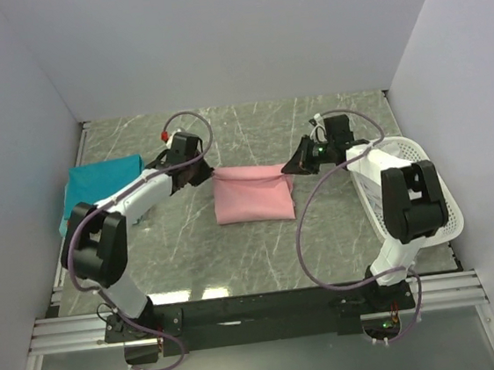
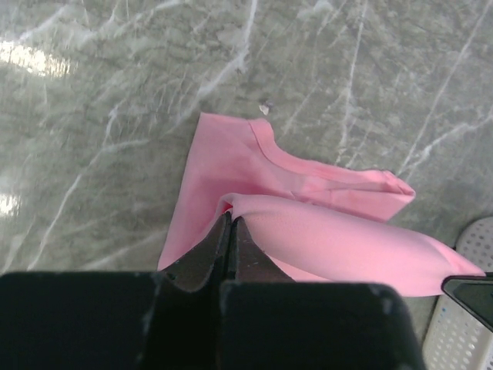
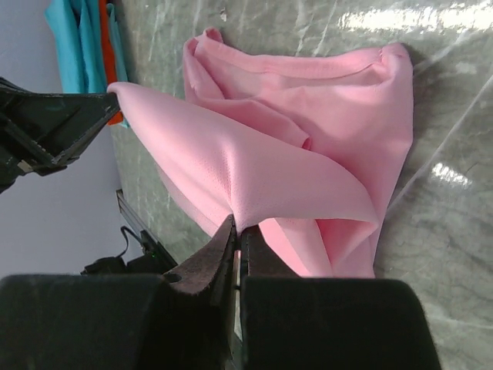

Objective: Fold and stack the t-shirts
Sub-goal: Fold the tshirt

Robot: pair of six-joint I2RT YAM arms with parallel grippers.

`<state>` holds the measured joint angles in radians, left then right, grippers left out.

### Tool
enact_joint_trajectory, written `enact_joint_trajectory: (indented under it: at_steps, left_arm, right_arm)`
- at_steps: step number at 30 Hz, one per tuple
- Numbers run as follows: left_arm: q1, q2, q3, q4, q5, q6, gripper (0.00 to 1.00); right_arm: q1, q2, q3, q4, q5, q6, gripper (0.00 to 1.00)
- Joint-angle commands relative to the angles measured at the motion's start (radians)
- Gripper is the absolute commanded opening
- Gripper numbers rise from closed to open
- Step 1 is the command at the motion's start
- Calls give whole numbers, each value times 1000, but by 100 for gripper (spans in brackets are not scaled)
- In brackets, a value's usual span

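Note:
A light pink t-shirt (image 1: 252, 195) lies partly folded in the middle of the table. My left gripper (image 1: 203, 174) is shut on its far left corner, seen in the left wrist view (image 2: 231, 218). My right gripper (image 1: 291, 168) is shut on its far right corner, seen in the right wrist view (image 3: 237, 226). The held edge hangs stretched between them, lifted above the cloth (image 3: 323, 116) below. A teal t-shirt (image 1: 97, 185) lies folded at the far left, with an orange-red t-shirt (image 3: 108, 31) tucked in its layers. No white cloth shows.
A white perforated basket (image 1: 424, 186) stands at the right edge of the table, under the right arm; its corner shows in the left wrist view (image 2: 462, 324). White walls close in the left, back and right sides.

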<state>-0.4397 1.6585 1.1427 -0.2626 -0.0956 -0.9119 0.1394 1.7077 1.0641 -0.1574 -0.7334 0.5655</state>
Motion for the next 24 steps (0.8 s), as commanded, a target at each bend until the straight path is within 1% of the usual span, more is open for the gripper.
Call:
enact_joint_trajectory:
  at_steps: [1,4,6,7,8,9,10,11,12,13,14,16,17,18,20,22,24]
  left_arm:
    - [27,52,66,26,4,45,1]
    - [41,96,86,42,19,56,1]
    - [50,121,104,52,31,64,7]
    - [53,147,115,51,39,73,9]
    - [56,161,126,49,49,82,16]
    - [58,175,152,45,62,91,18]
    - [58,194,164,36,71,102,24]
    - [58,201,175,36,82,111,40]
    - [58,204,190,34,86,114,54]
    - [58,201,193,37,102,125,65]
    - [58,192,196,36,106,128,79]
    - [58,155,186,42,120,127,84]
    - [58,136,175,55,126,123,90]
    - [55,100,149,62,131,116,93]
    - [49,61,123,66,129,110,99]
    - [32,15,91,62,123,107,99]
    - [7,-20,62,69,125,100,99]
  right_arm:
    - [-20,33,80,36,-4,2,0]
    - [-21,90,112,19,17,-3,0]
    - [-24,113,131,10,34,-10,0]
    - [-27,128,163,-13,34,-21,3]
    - [-30,160,183,-33,35,-39,9]
    - [-29,177,204,-51,29,-55,18]
    - [-29,191,247,-88,28,-70,44]
    - [-29,213,266,-103,26,-87,51]
    - [-31,217,293,-117,29,-96,56]
    - [-29,211,306,-145,34,-104,62]
    - [-31,202,310,-154,40,-114,63]
    - [-29,152,303,-162,46,-119,67]
    - [-27,132,297,-166,51,-125,67]
    - [-26,110,278,-178,61,-128,68]
    - [-20,37,248,-186,115,-133,68]
    - [5,-34,191,-192,156,-136,68]
    - [38,-78,124,-167,151,-127,68]
